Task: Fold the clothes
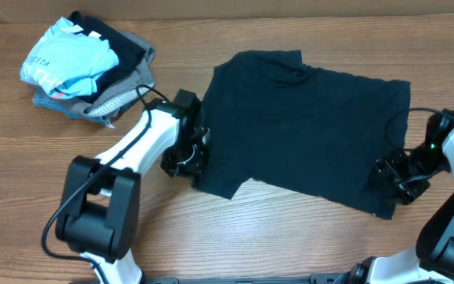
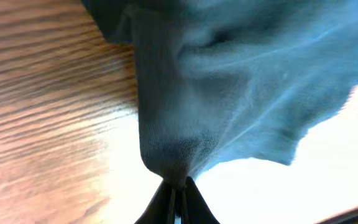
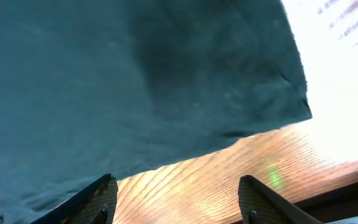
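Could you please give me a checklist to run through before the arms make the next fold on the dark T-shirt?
1. Left claw shut on the dark T-shirt: ok, fabric is pinched between its fingers.
2. Right claw gripping the shirt's edge: not ok, it is open, with bare wooden table between its fingers.
3. Shirt spread flat: ok, only light wrinkles.
4. Shirt apart from the pile of clothes: ok, a gap of table shows.
5. Where the logo lies: cannot tell.
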{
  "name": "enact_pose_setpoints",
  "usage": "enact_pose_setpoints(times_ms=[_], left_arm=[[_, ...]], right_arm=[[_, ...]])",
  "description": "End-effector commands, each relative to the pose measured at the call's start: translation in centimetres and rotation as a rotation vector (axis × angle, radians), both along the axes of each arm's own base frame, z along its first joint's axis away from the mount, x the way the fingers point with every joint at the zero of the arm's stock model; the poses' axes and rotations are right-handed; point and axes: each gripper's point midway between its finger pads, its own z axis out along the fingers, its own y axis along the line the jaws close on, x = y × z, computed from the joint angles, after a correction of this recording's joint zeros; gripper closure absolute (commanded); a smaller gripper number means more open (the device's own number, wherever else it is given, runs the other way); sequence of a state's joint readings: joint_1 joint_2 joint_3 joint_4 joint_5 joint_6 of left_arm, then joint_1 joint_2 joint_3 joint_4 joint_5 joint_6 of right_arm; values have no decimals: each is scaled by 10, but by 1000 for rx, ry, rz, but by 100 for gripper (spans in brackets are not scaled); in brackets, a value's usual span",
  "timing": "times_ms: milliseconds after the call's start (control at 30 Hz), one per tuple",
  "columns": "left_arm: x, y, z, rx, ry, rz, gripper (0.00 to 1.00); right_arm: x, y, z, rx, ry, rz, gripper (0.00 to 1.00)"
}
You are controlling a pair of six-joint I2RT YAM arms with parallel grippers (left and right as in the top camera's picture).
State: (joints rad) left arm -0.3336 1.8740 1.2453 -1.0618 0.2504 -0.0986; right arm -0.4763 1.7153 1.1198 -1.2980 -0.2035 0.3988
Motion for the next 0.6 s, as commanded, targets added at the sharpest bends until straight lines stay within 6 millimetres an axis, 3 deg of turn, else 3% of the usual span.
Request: enact_pose_setpoints(times_ms=[0, 133, 267, 367, 500, 567], left_arm=[[7, -2, 18, -16, -45, 21, 96], [5, -1, 25, -19, -53, 23, 96], [4, -1, 31, -24, -65, 24, 96], [3, -1, 35, -26, -72, 24, 96], [1, 0, 36, -23, -63, 24, 96], [-1, 1, 36, -20, -56, 24, 96]], right_arm=[[-15, -3, -11, -3, 24, -87, 44], [-31, 1, -33, 5, 55, -151, 64], [-39, 5, -48, 2, 61, -167, 67], [-39, 5, -52, -4, 48, -166, 69], [-30, -1, -54, -25, 4, -143, 92], [-25, -5, -51, -39, -19, -136, 95]])
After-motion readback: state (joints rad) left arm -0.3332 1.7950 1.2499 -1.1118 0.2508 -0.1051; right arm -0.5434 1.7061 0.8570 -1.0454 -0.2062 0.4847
